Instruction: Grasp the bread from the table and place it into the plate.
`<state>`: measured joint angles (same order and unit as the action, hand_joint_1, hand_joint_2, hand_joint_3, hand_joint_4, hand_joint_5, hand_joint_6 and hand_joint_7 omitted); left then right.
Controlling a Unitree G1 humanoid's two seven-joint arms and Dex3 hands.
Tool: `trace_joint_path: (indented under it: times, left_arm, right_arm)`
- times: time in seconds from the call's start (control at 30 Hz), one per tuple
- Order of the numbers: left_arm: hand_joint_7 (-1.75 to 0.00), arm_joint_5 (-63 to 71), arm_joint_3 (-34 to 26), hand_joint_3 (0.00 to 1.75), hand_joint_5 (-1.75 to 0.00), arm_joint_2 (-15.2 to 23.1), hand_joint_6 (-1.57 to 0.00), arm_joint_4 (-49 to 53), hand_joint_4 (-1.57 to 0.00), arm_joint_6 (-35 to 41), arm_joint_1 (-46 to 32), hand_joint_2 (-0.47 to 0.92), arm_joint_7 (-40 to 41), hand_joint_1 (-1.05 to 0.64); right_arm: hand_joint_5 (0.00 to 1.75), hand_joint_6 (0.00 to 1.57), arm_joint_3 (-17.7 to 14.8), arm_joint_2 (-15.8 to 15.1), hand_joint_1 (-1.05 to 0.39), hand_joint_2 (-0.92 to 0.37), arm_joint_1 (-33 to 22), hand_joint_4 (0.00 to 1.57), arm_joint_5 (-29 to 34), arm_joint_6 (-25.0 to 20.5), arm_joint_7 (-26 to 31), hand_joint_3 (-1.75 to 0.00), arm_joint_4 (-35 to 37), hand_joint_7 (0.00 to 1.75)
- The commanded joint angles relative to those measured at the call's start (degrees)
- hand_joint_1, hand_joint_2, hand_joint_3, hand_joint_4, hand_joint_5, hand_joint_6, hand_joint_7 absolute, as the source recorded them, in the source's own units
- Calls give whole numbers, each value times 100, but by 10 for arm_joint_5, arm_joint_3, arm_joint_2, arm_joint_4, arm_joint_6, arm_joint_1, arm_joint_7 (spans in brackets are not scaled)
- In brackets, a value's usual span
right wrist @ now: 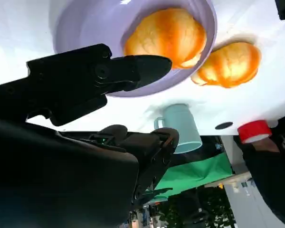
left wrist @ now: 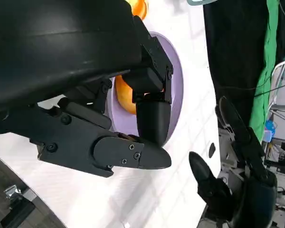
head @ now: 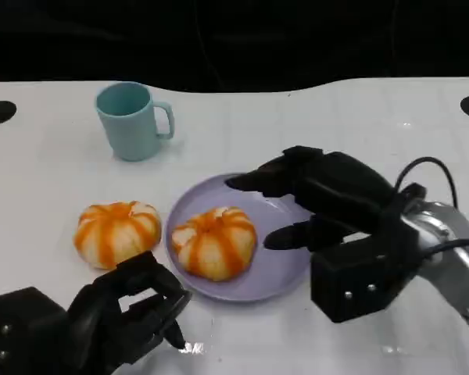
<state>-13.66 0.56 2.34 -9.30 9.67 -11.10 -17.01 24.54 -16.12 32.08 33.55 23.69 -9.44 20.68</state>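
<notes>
The white surface is brightly and evenly lit from overhead, almost washed out in the head view, against a black, unlit background beyond its far edge. Small glints of glare sit near the front edge beside the left robot hand. Shadows under the plate and cup are soft and faint. Both wrist views show their own robot hand large, dark and slightly soft, with little surface detail.

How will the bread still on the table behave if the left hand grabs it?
The bread on the table looks round, domed and puffy, so it is probably light and soft; a hard squeeze may dent it. It seems to sit flat, so rolling looks unlikely. Its glazed orange stripes could be slightly slick. The left hand hovers near it, holding nothing.
</notes>
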Motion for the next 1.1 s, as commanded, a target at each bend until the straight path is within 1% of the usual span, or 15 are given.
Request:
trace_joint_path:
  times: [0.03,0.13,0.23,0.27,0.4,0.47,0.5,0.57,0.6,0.7,0.73,0.8,0.87,1.0,1.1]
  left_arm:
    - [-154,5,0,25,-175,5,-68,-9,-75,0,-4,92,9,-54]
    - [-155,3,1,25,-175,3,-67,-9,-75,0,-5,92,9,-54]
    - [-154,5,2,25,-175,2,-67,-11,-74,2,-6,92,12,-54]
    - [-152,6,3,24,-175,2,-68,-12,-74,2,-6,92,13,-54]
    - [-152,3,3,24,-175,3,-68,-13,-74,1,-8,92,13,-54]
    - [-152,2,2,24,-175,3,-68,-11,-74,-1,-7,92,13,-54]
    - [-152,1,2,24,-175,3,-67,-11,-74,-1,-8,92,12,-54]
    - [-152,0,2,25,-175,3,-67,-12,-74,-1,-8,92,12,-54]
    - [-152,1,2,25,-175,3,-67,-11,-74,-3,-8,92,11,-54]
    - [-151,3,3,25,-175,4,-67,-9,-74,-5,-8,92,11,-55]
    - [-151,2,3,25,-175,4,-68,-9,-74,-5,-8,92,11,-55]
    - [-151,1,2,26,-175,4,-67,-9,-73,-4,-8,92,10,-55]
    - [-151,-1,2,26,-175,4,-67,-11,-73,-1,-8,92,10,-54]
    - [-151,-2,2,25,-175,5,-67,-12,-73,0,-7,92,9,-54]
    - [-151,-1,2,25,-175,6,-67,-13,-73,0,-7,92,9,-55]
  right_arm:
    - [51,47,-27,-30,-58,-92,-38,27,-26,17,-3,-13,-37,4]
    - [52,51,-43,-50,-56,-92,-66,33,-32,29,1,-11,-63,6]
    - [53,59,-64,-60,-44,-90,-94,43,-46,48,10,-4,-78,7]
    - [54,61,-69,-62,-38,-88,-101,46,-50,52,11,-2,-81,8]
    - [59,67,-87,-78,-28,-86,-133,57,-70,54,-4,-1,-106,8]
    - [61,77,-95,-86,-23,-86,-149,63,-77,54,-9,-1,-118,12]
    - [62,79,-100,-89,-23,-86,-159,64,-78,60,-6,-1,-123,12]
    - [66,86,-106,-92,-21,-86,-171,72,-80,70,1,-1,-127,15]
    - [74,93,-112,-96,-19,-86,-181,76,-82,76,4,-1,-131,15]
    - [91,105,-125,-105,-17,-88,-203,84,-75,79,5,-3,-147,17]
    - [102,109,-128,-111,-17,-88,-210,86,-70,75,2,-4,-156,18]
    - [122,112,-131,-124,-18,-88,-225,84,-59,72,-4,-10,-174,19]
    - [135,115,-133,-137,-20,-87,-237,84,-52,71,-12,-13,-188,20]
    - [145,119,-137,-152,-20,-86,-254,82,-51,63,-27,-16,-206,21]
    - [148,119,-139,-161,-23,-86,-270,80,-45,40,-45,-19,-226,24]
